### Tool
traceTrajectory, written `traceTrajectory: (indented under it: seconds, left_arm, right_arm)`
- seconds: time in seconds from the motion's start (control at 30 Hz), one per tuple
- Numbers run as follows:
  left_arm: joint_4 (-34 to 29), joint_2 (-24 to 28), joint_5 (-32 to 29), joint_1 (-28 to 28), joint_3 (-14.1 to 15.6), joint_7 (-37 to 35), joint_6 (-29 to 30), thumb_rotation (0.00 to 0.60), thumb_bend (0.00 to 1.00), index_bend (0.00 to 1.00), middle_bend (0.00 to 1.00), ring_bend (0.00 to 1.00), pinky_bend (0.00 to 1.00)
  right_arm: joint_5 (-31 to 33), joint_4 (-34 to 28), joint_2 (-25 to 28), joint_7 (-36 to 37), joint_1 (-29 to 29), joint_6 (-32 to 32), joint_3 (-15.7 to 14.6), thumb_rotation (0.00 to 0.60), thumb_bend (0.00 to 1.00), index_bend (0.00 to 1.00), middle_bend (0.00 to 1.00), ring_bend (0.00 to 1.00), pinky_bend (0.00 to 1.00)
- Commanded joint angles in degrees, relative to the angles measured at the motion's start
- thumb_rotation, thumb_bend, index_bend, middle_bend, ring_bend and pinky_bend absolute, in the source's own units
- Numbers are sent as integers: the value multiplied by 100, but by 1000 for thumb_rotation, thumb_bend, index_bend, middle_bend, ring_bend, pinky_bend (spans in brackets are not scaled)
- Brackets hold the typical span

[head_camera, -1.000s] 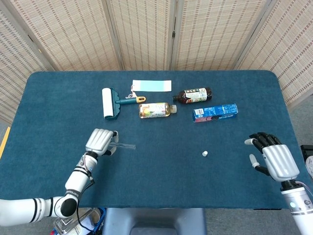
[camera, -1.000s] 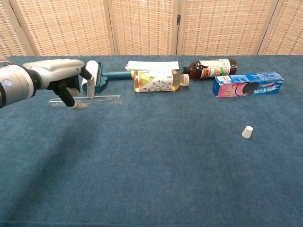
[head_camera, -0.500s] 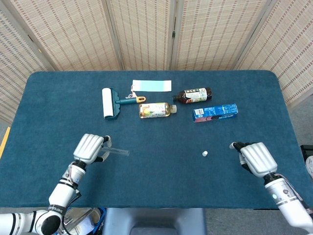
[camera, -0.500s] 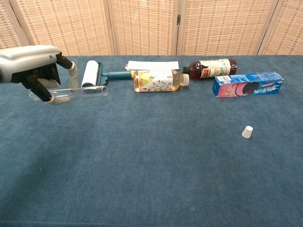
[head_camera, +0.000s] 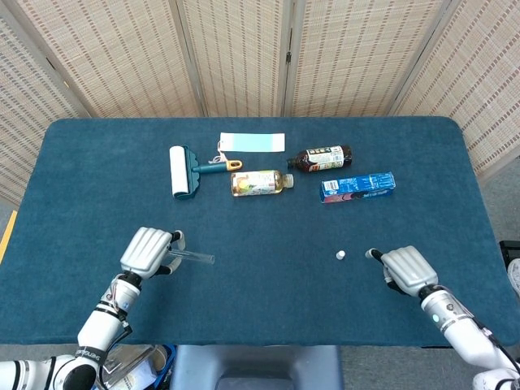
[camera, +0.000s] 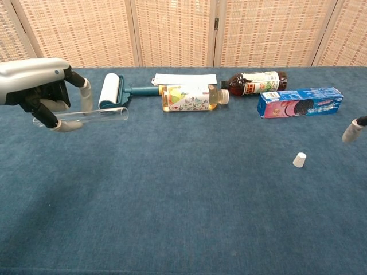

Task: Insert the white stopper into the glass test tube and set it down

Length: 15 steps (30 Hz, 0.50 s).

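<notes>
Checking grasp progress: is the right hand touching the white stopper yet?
Apart. The chest view shows blue cloth between the right hand and the white stopper.

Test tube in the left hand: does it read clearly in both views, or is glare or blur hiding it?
Chest view: the test tube is sharp, its glass outlined by soft highlights, no harsh glare; the left hand casts a faint shadow on the table. Head view: the tube is small and faint against the cloth, nearly see-through, partly under the fingers.

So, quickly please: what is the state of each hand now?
Left hand: holding the glass test tube.
Right hand: holds nothing; open or closed cannot be told.
</notes>
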Motion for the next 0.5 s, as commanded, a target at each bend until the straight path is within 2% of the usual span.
traceTrajectory:
  seconds: [0.03, 0.5]
  left_arm:
    - [-8, -20, 10, 11, -16, 2, -10, 600, 349, 625, 1000, 1000, 1000]
    - [24, -103, 51, 96, -26, 35, -42, 600, 349, 624, 1000, 1000, 1000]
  right_arm:
    - [213, 262, -243, 56, 167, -251, -18, 600, 1000, 221, 1000, 1000, 1000]
    - [547, 1220, -1100, 236, 680, -713, 6, 600, 1000, 221, 1000, 1000, 1000]
